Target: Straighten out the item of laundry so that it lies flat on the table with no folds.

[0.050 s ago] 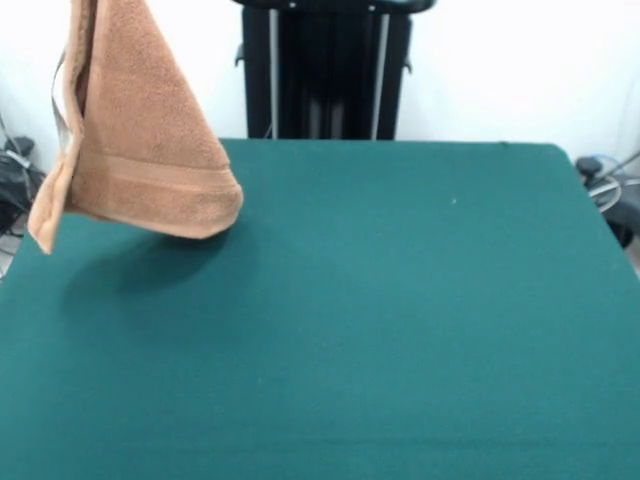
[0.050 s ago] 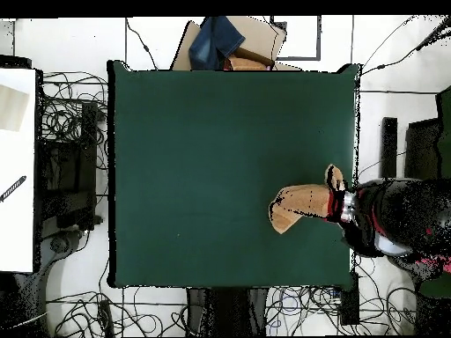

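**A:** Where is the towel?

**B:** The orange-tan terry towel point(image 1: 150, 130) hangs in the air at the left of the front view, its top running out of the picture. It is bunched and folded lengthwise, not spread out. A woven band stripe crosses it near its lower end, and one narrow corner droops lower at the far left. A pale strip, possibly the label, shows along its left edge.

**A:** Does it touch the surface?

**B:** It appears lifted clear. A soft shadow lies on the dark green surface point(image 1: 400, 320) beneath and just in front of the hanging cloth.

**A:** And from above?

**B:** In the overhead view the towel point(image 2: 298, 204) shows as a small tan shape over the right part of the green surface point(image 2: 203, 158), near its right edge. The red and black arm point(image 2: 396, 224) reaches in from the right, and the gripper point(image 2: 338, 206) meets the towel's right end.

**A:** What are the jaws doing?

**B:** They are closed on the towel, though the front view cuts them off above the frame.

**A:** Anything else?

**B:** Tangled cables point(image 2: 70, 123) lie on the floor around the surface.
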{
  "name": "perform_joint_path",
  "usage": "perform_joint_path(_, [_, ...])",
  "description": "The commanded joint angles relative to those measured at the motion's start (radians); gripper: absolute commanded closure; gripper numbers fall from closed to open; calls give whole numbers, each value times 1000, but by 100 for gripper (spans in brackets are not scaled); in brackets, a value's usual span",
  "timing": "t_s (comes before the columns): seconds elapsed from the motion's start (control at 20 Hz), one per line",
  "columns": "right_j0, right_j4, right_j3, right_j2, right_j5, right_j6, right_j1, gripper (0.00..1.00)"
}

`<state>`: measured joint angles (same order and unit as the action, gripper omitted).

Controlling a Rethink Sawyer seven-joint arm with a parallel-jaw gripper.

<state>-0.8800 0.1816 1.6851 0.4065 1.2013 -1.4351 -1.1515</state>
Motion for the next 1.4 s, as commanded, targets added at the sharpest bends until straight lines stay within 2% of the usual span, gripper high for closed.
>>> perform_joint_path(0.05, [-33, -2, 77, 74, 87, 250, 24, 100])
perform_joint_path(0.55, [-126, -21, 181, 77, 44, 347, -50, 100])
perform_joint_path(0.85, [-162, -26, 205, 64, 50, 410, -92, 100])
perform_joint_path(1.4, [-158, -19, 228, 50, 66, 441, -134, 100])
